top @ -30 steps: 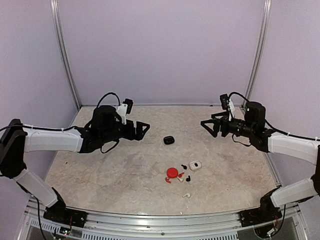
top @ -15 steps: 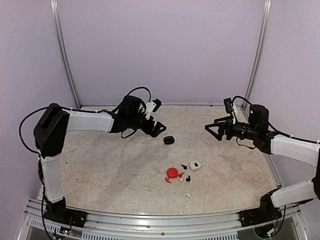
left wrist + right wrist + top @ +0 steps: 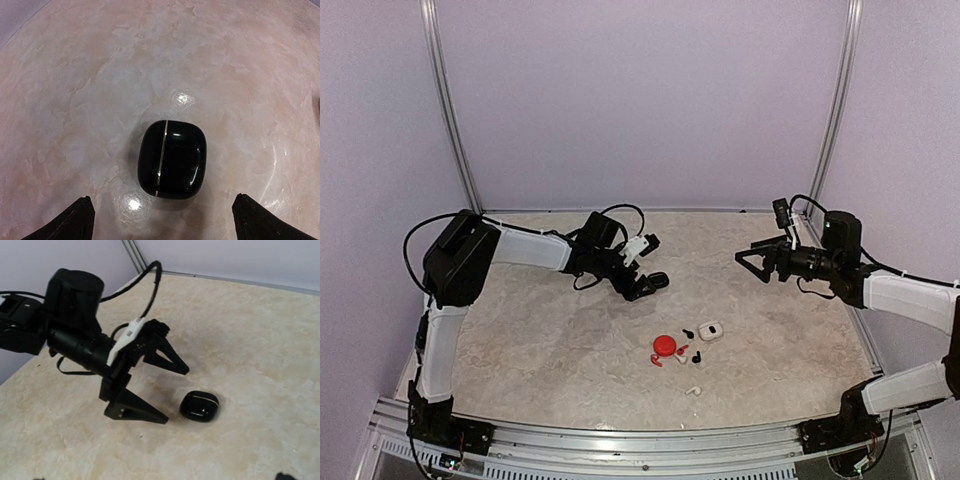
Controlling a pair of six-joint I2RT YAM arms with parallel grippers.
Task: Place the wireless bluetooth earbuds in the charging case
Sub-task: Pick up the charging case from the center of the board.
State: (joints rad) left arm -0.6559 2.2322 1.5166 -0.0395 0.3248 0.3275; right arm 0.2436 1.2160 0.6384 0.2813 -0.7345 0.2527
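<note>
Since half a second earlier the left arm had swung further in and dropped low, while the right arm barely budged. The left gripper [image 3: 642,285] sat down near the table [image 3: 540,340] with its jaws spread wide and nothing in them. From its wrist view the black case [image 3: 172,159] lay flat just ahead, roughly centred between the two fingertips but not touching either. The lid looked shut, with the thin seam line running across it. Progress-wise I'd call it basically zero: no bud was in any case that I could see. Toward the near edge and a bit right of the black case sat the red case [image 3: 665,345]. The wireless bluetooth earbuds [image 3: 688,333] were loose around it: a couple of black ones, two red ones, a white one beside the case and another white one [image 3: 692,390] closer to the near edge. All of them were well apart from both grippers. The white case [image 3: 710,329] sat just right of that cluster; too small to tell if it was open. Over on the right, the right gripper [image 3: 750,265] hung above the table with its jaws open and empty, aimed toward the middle. So everything was left: open a case, pick up the buds, seat them.
</note>
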